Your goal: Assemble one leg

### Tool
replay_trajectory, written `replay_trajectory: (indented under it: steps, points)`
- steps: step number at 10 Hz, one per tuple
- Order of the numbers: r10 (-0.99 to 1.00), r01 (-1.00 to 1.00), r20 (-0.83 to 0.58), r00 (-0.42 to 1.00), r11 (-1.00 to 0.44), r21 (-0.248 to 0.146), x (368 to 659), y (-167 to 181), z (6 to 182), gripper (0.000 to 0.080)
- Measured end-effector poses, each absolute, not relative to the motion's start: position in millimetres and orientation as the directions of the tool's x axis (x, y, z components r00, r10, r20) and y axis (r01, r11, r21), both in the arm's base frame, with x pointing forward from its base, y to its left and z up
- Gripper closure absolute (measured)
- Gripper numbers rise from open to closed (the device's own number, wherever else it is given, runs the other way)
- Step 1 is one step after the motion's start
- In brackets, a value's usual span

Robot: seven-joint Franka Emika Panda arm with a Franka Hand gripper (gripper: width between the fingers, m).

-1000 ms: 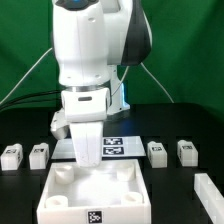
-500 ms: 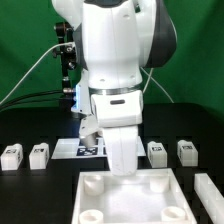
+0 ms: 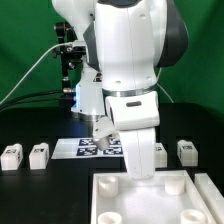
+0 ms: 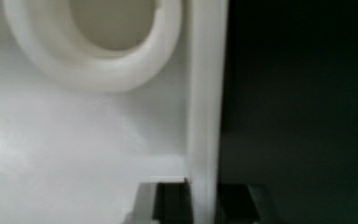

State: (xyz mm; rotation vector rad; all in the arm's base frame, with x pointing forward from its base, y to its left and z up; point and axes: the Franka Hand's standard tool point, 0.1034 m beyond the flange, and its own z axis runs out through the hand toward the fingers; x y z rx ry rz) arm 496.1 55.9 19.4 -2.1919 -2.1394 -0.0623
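Observation:
My gripper (image 3: 142,166) is shut on the far wall of the large white tray-like panel (image 3: 175,200), which lies at the front of the table. In the wrist view my two dark fingers (image 4: 172,205) stand on either side of the panel's thin wall (image 4: 206,100), with a round corner socket (image 4: 105,40) beside it. Small white legs with marker tags lie in a row on the black table: two at the exterior view's left (image 3: 12,154) (image 3: 38,154) and two at its right (image 3: 186,150) (image 3: 160,153), one of these partly hidden behind my gripper. None is held.
The marker board (image 3: 85,147) lies flat behind the panel, partly hidden by my arm. A black stand with cables (image 3: 68,60) rises at the back, in front of a green backdrop. The arm's bulky white body fills the upper middle of the exterior view.
My arm has moved toward the exterior view's right and has dragged the panel along with it, from left of the middle to the right front.

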Motion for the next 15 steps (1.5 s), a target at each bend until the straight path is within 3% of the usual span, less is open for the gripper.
replay_trajectory:
  steps: [6,7,8,9,10,11,12,13,15]
  points:
    - [0.995,0.999,0.088,0.040,-0.038,-0.024,495.9,62.3,19.5,0.0742]
    - [0.995,0.999,0.088,0.041,-0.039,-0.025,495.8,61.9,19.2,0.0664]
    - [0.995,0.999,0.088,0.041,-0.039,-0.025,495.8,61.5,19.2,0.0481]
    - [0.995,0.999,0.088,0.042,-0.040,-0.025,495.9,61.2,19.2,0.0481]
    - [0.995,0.999,0.088,0.043,-0.041,-0.025,495.9,61.0,19.1,0.0278]
    - [0.995,0.999,0.088,0.043,-0.041,-0.025,495.9,60.8,19.1,0.0278]
    - [0.995,0.999,0.088,0.043,-0.041,-0.025,495.9,60.7,19.1,0.0190]
    - [0.995,0.999,0.088,0.043,-0.041,-0.025,495.9,60.6,19.1,0.0162]
    - [0.995,0.999,0.088,0.044,-0.042,-0.025,495.9,60.3,19.1,0.0152]
